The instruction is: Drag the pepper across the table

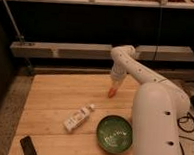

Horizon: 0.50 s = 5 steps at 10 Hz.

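Note:
The pepper (111, 92) is small, orange-red and elongated. It lies on the light wooden table (54, 99), right of its middle and toward the far edge. My gripper (114, 84) hangs from the white arm and points down directly over the pepper, at or touching its upper end. The arm's white body fills the right side of the view and hides the table's right part.
A white bottle (78, 118) lies on its side near the table's middle. A green bowl (114, 134) stands at the front right. A dark flat object (28, 147) lies at the front left corner. A grey metal shelf (67, 50) runs behind the table.

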Tool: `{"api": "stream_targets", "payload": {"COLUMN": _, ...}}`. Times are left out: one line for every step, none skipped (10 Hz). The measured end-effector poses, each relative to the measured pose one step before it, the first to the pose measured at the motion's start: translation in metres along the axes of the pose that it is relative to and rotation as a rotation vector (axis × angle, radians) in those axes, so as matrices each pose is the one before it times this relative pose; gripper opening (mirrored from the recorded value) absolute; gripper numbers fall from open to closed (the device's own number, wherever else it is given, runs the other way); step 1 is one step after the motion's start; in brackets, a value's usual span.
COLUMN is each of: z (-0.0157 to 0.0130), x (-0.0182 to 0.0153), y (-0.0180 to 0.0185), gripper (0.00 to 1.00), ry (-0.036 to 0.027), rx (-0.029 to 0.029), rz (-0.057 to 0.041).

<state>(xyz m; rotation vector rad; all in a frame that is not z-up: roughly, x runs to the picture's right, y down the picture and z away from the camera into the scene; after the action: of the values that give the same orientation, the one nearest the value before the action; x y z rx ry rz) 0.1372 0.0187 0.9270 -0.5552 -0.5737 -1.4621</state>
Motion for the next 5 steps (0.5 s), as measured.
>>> {"api": "stream_targets", "payload": {"z": 0.00053, "x": -0.00043, "y": 0.00115, "gripper": 0.2, "ry": -0.00058, "rx": -0.00565, "rz": 0.0057}}
{"api": "stream_targets", "payload": {"z": 0.00029, "x": -0.0002, "y": 0.00458, "gripper": 0.32, "ry": 0.0034, "rx": -0.02784, "rz": 0.00858}}
{"api": "stream_targets", "payload": {"z": 0.00009, "x": -0.00027, "y": -0.00208, "gripper": 0.43, "ry": -0.00096, "rx": -0.00994, "rz": -0.00071}}
{"api": "stream_targets", "payload": {"z": 0.00035, "x": 0.00024, "y": -0.00133, "gripper": 0.51, "ry": -0.00058, "rx": -0.00538, "rz": -0.00215}}
{"api": "stream_targets", "payload": {"z": 0.00025, "x": -0.00029, "y": -0.00144, "gripper": 0.6, "ry": -0.00315, "rx": -0.00451, "rz": -0.00021}}
